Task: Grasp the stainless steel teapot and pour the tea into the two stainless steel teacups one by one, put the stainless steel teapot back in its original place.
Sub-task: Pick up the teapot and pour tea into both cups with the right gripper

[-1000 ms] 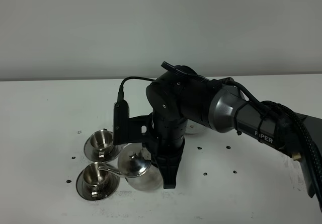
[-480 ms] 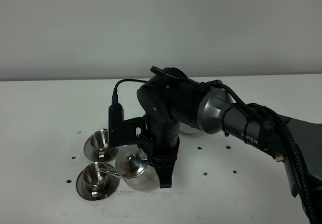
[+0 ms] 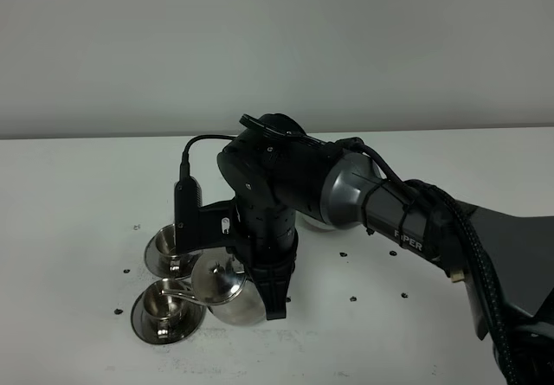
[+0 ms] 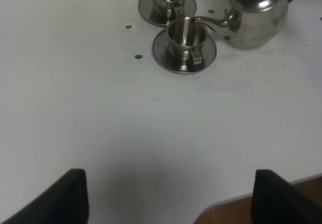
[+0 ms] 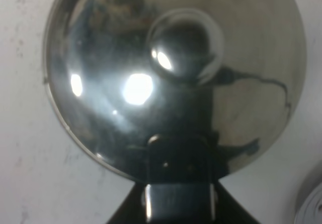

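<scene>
Stainless steel teapot point(image 3: 229, 291) is low at the front of the white surface point(image 3: 78, 186), just beside the near teacup point(image 3: 164, 305), and its thin spout point(image 4: 211, 21) reaches over that cup's rim. From the left wrist view the pot looks tipped only slightly toward the cup (I cannot tell whether its base is clear of the surface or resting on it). The right pincer point(image 3: 273, 303) comes down at the handle side of the pot and, as I read it, is narrowed on the loop handle. The right wrist view is filled by the knobbed lid point(image 5: 183, 45) with the pincer's dark body at its edge, which fits a grip there. The far teacup point(image 3: 177, 240) stands on its own saucer just behind the near one, with nothing over it. The left pincer point(image 4: 176, 196) hangs well apart from all this, fingers wide and empty.

My judgement on progress: the grasp is done, and the pour into the near teacup is the step in hand. No stream shows and I cannot see liquid in either cup, so I cannot say whether the far teacup has had its share. Setting the pot on its coaster is certainly left, and I cannot pick the coaster out behind the arm.
</scene>
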